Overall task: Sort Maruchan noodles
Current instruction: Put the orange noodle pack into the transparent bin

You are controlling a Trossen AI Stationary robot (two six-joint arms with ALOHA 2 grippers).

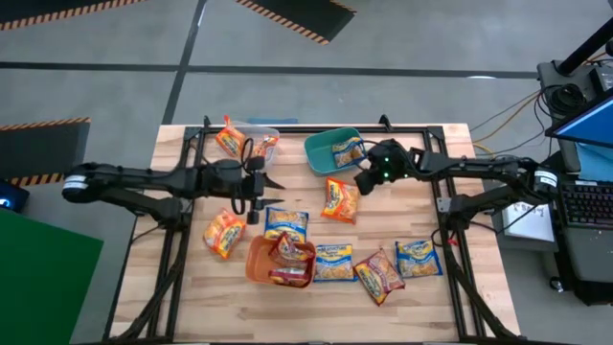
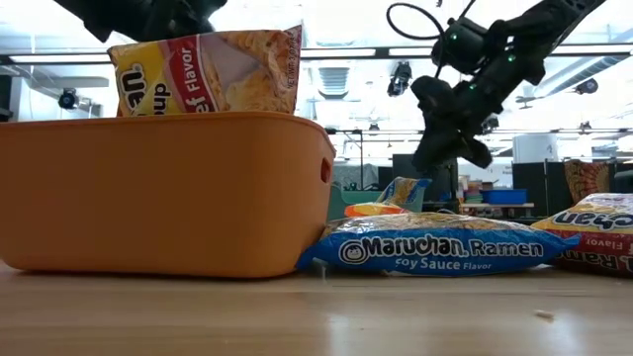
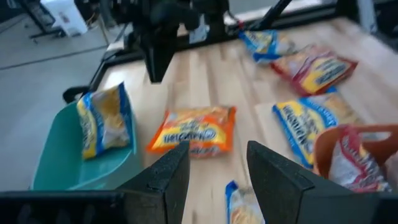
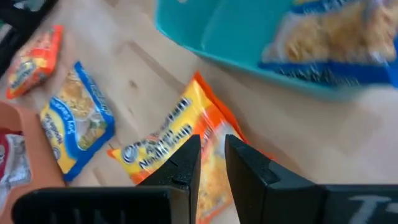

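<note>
Maruchan noodles packets lie over the wooden table (image 1: 192, 297). An orange one (image 1: 340, 199) lies flat between my two grippers, and another orange one (image 1: 223, 233) lies at the left. Blue ones (image 1: 285, 223) (image 1: 333, 264) (image 1: 419, 257) and a dark red one (image 1: 379, 275) lie nearer the front. My left gripper (image 1: 273, 192) (image 3: 217, 174) hangs open above the table, left of the middle orange packet (image 3: 194, 129). My right gripper (image 1: 362, 184) (image 4: 212, 160) hovers over that packet's (image 4: 168, 134) far end, its fingers a narrow gap apart with nothing between them.
A teal tub (image 1: 316, 151) at the far middle holds a blue packet (image 1: 347, 150). A clear tub (image 1: 263, 132) at the far left holds orange packets. An orange tub (image 1: 257, 261) near the front holds dark red packets (image 2: 208, 69). A black frame borders the table.
</note>
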